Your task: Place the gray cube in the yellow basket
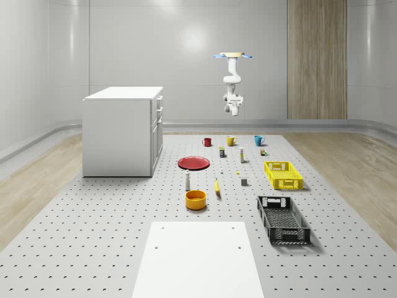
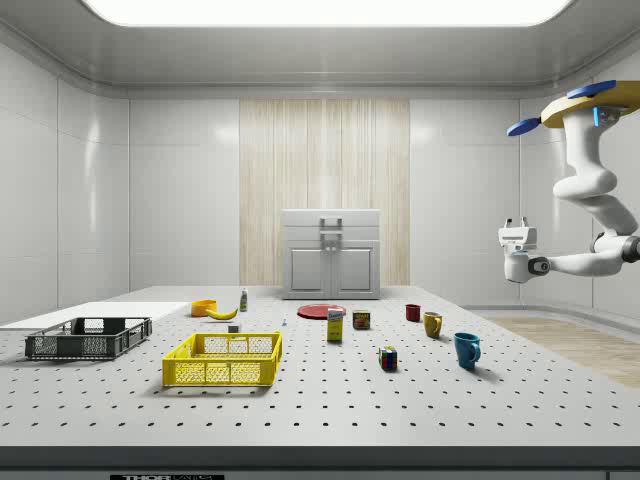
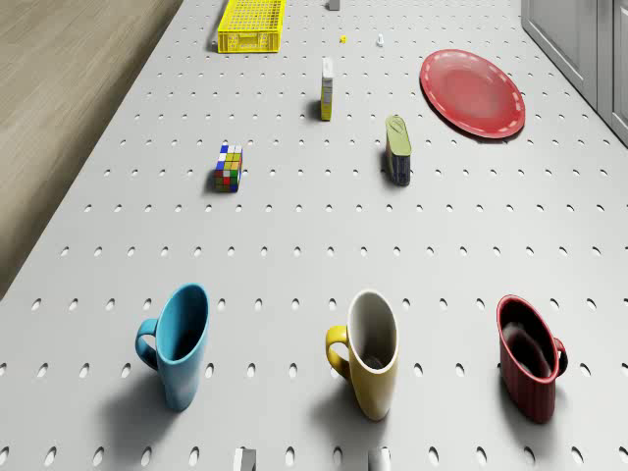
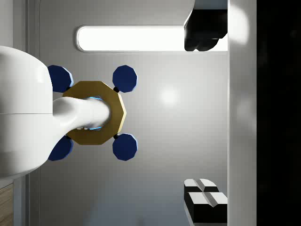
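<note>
Gray cube [image 1: 244, 181] is tiny in the whole-scene view. It sits on the worktop [image 1: 111, 248] near the yellow basket [image 1: 283, 174], on the basket's side facing the worktop's middle, not touching it, with the banana [image 1: 217, 187] further in. In the drone view the cube is cut off by the frame edge, so its faces are hard to read. Two small bits close to the cube are too small to name. The drone [image 2: 590, 105] hovers high up by the worktop's far edge, around the mug row. The arm hangs below it, and part of the arm blocks the drone body in the wrist view. The gripper [image 2: 514, 222] is up in the air, well apart from cube and basket, turned up toward the drone. Its fingers [image 4: 204, 200] are spread wide with nothing between them. Blue mug [image 3: 182, 343], yellow mug [image 3: 368, 351] and red mug [image 3: 530, 355] stand in a line along the far edge. Closer in are a Rubik's cube [image 3: 229, 168], an upright box [image 3: 327, 88], an upright can [image 3: 397, 149] and a red plate [image 3: 472, 92]. The black basket [image 1: 283, 218] is nearer the front edge than the yellow one. An orange bowl [image 1: 195, 199] is beside the banana. The white cabinet [image 1: 123, 130] stands at the edge on the whole-scene view's left.
</note>
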You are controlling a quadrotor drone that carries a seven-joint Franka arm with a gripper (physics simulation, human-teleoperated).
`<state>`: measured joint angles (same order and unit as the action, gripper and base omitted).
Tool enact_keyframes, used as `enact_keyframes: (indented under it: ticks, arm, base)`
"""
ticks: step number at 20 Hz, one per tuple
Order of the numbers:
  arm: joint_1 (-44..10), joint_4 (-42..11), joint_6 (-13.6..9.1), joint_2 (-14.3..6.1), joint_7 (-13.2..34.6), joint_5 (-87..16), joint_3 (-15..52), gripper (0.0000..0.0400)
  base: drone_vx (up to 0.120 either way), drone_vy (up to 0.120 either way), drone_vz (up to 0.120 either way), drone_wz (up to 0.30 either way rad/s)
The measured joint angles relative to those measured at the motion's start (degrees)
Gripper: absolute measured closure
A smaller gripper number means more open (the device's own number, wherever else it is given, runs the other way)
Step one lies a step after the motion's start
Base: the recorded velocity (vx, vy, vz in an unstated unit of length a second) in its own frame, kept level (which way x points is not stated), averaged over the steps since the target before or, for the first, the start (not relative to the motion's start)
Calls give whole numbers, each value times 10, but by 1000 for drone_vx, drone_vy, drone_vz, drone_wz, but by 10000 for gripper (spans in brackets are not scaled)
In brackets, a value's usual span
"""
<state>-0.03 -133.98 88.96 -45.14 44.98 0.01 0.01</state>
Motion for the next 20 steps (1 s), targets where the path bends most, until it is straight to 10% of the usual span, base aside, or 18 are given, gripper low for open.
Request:
enact_keyframes:
  ticks: [10, 20]
  arm:
    - [-2, 118, -83, 31, -1, 1, 1, 0]
    - [-3, 166, -108, 48, -2, 1, 2, 0]
  base:
    - [0, 0, 0, 0]
    - [0, 0, 0, 0]
